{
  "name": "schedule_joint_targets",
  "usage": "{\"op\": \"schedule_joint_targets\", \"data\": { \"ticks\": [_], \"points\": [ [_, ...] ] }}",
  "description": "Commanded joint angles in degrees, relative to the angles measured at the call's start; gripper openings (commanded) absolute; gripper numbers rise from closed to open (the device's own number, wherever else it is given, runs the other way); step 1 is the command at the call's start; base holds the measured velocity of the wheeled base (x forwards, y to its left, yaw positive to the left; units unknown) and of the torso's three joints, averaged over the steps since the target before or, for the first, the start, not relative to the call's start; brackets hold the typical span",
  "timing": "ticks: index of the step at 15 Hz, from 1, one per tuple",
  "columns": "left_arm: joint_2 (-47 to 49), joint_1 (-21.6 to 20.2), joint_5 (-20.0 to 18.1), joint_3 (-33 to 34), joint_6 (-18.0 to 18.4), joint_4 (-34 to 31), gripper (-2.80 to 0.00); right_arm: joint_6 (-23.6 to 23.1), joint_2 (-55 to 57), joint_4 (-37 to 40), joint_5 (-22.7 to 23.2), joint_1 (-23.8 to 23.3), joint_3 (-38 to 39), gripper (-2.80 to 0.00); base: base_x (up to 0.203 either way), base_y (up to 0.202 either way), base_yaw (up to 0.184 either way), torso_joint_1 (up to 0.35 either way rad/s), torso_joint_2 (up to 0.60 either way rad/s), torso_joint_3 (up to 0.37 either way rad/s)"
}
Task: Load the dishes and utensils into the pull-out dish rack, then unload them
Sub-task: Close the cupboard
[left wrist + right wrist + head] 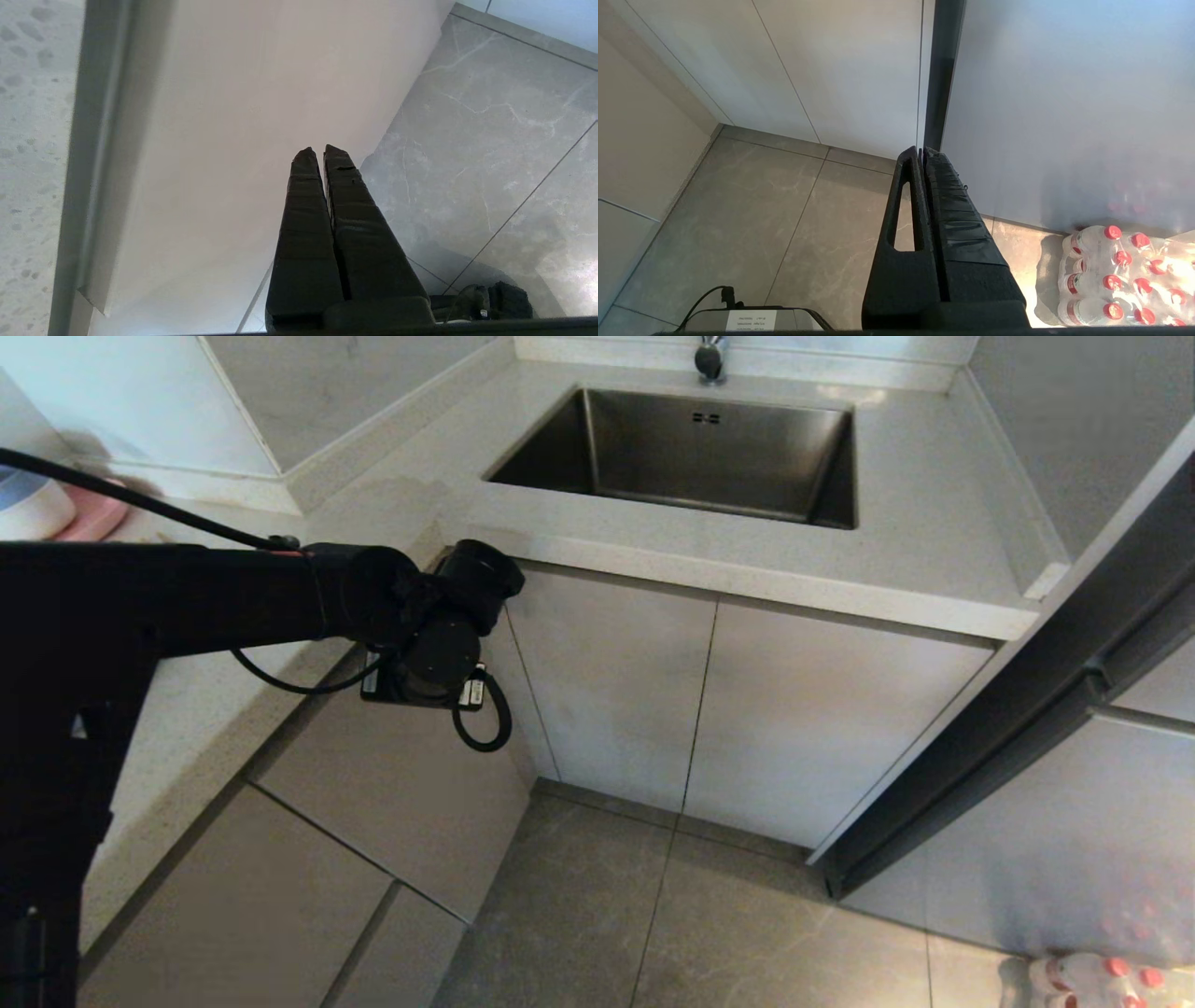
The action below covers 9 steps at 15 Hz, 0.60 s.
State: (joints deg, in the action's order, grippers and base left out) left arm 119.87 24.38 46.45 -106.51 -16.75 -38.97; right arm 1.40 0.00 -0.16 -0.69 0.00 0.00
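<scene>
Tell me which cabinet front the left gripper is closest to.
The beige front under the left counter, just round the corner from the sink. The left gripper, shut, hangs right beside it; the two doors under the sink lie further right.

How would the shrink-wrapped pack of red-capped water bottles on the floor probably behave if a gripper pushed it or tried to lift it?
The pack of water bottles holds many seemingly full bottles, so it is probably heavy and would slide rather than tip on the smooth floor tiles. Its glossy plastic wrap looks slippery and loose, so the fingers might pinch only film. The right gripper, shut, hangs away from it.
</scene>
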Motion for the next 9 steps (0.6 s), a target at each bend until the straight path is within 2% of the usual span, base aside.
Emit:
{"op": "schedule_joint_targets", "data": {
  "ticks": [1,5,8,9],
  "points": [
    [0.01,0.38,0.28,0.08,-0.12,-0.23,-2.8,0.0,0.0,-0.02,-0.01,0.0,0.0,-2.8,0.0,0.0,0.0,0.0,0.0,0.0],
    [-1.14,2.64,-1.56,1.14,-0.21,-0.54,-2.8,0.0,0.09,-0.02,-0.01,0.0,0.0,-2.8,0.0,0.0,0.0,0.0,0.0,0.0],
    [-4.81,4.17,-8.1,1.75,-0.21,-1.57,-2.8,0.0,0.01,-0.02,-0.01,0.0,0.0,-2.8,0.0,0.0,0.0,0.0,0.0,0.0],
    [-6.44,4.5,-12.05,1.86,-0.16,-2.3,-2.8,0.0,0.08,-0.02,-0.01,0.0,0.0,-2.8,0.0,0.0,0.0,0.0,0.0,0.0]
  ]
}}
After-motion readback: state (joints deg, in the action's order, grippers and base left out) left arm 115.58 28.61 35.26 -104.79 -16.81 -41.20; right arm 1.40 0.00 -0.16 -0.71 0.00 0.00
